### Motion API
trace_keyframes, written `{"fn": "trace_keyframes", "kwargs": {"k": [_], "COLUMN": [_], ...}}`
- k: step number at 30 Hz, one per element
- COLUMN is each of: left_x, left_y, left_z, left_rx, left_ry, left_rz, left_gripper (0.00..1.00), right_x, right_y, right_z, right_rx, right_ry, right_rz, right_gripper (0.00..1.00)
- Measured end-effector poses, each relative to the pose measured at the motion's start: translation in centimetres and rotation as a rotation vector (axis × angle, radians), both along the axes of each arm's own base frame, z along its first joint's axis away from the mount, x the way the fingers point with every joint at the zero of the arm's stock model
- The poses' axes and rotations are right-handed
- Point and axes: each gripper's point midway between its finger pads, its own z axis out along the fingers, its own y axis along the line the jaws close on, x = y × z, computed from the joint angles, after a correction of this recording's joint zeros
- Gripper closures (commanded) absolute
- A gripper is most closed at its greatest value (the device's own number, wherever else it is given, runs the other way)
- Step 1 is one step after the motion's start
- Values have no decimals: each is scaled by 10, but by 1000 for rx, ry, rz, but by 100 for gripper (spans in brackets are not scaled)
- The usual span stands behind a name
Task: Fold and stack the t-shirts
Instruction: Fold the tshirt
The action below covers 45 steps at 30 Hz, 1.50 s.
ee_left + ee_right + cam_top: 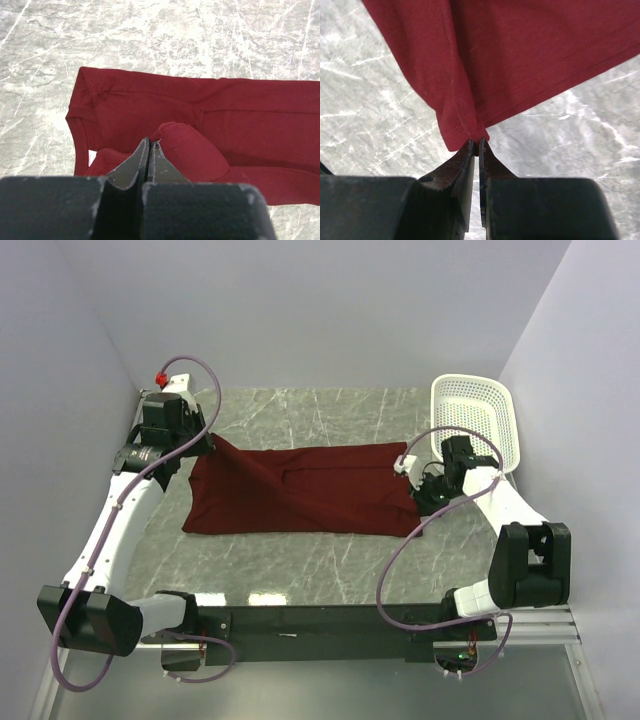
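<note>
A plain dark red t-shirt (300, 490) lies stretched left to right across the marble table (330, 410). My left gripper (208, 440) is shut on a raised fold of cloth at the shirt's left end, so that end peaks up off the table. In the left wrist view the fingertips (150, 141) pinch that fold of the t-shirt (225, 115), near the collar and its small white tag (92, 157). My right gripper (424, 502) holds the right end. In the right wrist view its tips (478, 141) are shut on a stitched hem corner of the t-shirt (520, 50).
A white mesh basket (478, 415) stands tilted at the back right corner, just behind the right arm. Grey walls close in the table on the left, back and right. The black base rail (320, 620) runs along the near edge.
</note>
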Motion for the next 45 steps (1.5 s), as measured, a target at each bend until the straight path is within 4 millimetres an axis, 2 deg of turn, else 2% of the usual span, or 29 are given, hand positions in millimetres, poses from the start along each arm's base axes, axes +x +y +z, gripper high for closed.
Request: {"fn": "trace_keyframes", "kwargs": {"k": [11, 15, 29, 39, 45], "left_x": [5, 5, 13, 39, 46], "left_y": [-1, -3, -6, -13, -15], "left_z": [-8, -10, -20, -19, -20], "left_rx": [1, -3, -7, -16, -20], "left_ry": [23, 28, 51, 62, 66], "left_rz": [-2, -10, -21, -36, -43], "left_gripper": [100, 100, 99, 99, 99], "right_x": [31, 38, 40, 43, 44], "right_y": [2, 3, 3, 2, 1], "right_z": [18, 16, 8, 4, 4], "right_rx": [21, 26, 29, 25, 25], "right_ry": [-75, -67, -41, -36, -38], "right_rz": [-67, -78, -104, -117, -126], "right_gripper": [87, 87, 85, 85, 85]}}
